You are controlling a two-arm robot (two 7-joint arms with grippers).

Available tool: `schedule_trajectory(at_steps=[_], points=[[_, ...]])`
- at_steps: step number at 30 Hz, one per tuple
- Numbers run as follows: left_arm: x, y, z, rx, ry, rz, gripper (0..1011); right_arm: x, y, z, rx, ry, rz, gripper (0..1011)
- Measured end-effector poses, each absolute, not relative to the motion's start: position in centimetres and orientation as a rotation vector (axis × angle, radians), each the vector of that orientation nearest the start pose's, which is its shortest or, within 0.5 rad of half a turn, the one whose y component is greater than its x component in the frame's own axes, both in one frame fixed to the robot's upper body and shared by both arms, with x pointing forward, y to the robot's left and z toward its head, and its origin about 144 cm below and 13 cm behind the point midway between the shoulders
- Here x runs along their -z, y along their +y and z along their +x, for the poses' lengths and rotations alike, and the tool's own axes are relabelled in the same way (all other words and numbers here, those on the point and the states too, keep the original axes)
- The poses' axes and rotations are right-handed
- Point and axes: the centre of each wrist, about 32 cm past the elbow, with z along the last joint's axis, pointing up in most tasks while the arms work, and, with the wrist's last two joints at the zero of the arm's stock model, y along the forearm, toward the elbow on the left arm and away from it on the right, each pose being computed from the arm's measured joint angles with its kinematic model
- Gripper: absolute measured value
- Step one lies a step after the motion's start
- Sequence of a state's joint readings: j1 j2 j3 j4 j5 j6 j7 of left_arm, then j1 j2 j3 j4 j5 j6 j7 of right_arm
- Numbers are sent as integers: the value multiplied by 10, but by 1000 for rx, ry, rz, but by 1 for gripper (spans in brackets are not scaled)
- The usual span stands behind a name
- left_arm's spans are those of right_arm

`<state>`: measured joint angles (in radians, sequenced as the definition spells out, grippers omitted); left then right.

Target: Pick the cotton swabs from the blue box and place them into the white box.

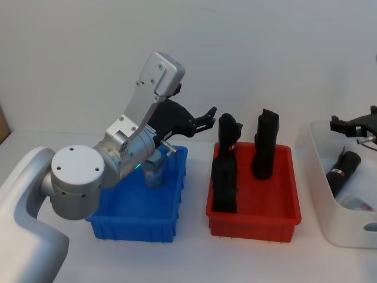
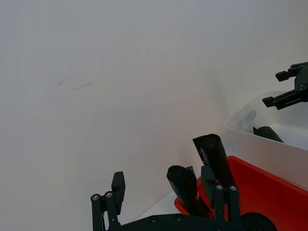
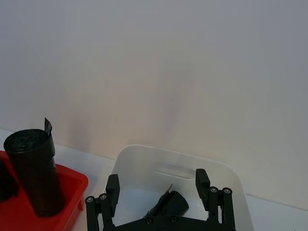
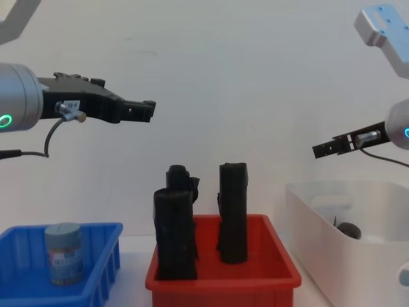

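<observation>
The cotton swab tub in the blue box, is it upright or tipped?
Upright: the tub stands on its base in the blue box, lid on top.

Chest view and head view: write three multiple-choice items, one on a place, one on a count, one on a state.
1. Where is the cotton swab tub?
A. blue box
B. red bin
C. white box

2. How many black rolled bundles stand in the red bin?
A. one
B. three
C. five

3. What is the left gripper doing?
A. gripping the tub
B. hanging empty above the bins
C. resting inside the white box

Answers:
1 A, the cotton swab tub stands upright in the blue box.
2 B, three black rolled bundles stand in the red bin.
3 B, the left gripper hangs empty, well above the tub.
</observation>
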<state>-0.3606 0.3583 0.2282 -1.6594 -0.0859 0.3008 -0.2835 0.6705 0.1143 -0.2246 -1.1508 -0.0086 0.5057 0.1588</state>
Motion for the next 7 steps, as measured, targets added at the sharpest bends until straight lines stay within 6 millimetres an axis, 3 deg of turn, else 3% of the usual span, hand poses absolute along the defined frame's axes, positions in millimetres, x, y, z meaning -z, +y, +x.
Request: schedule_trajectory(at_steps=[7], points=[[-1290,254,530,-1130,-286,215,1002,-1278,-212,627,1320,48,-389,1001]])
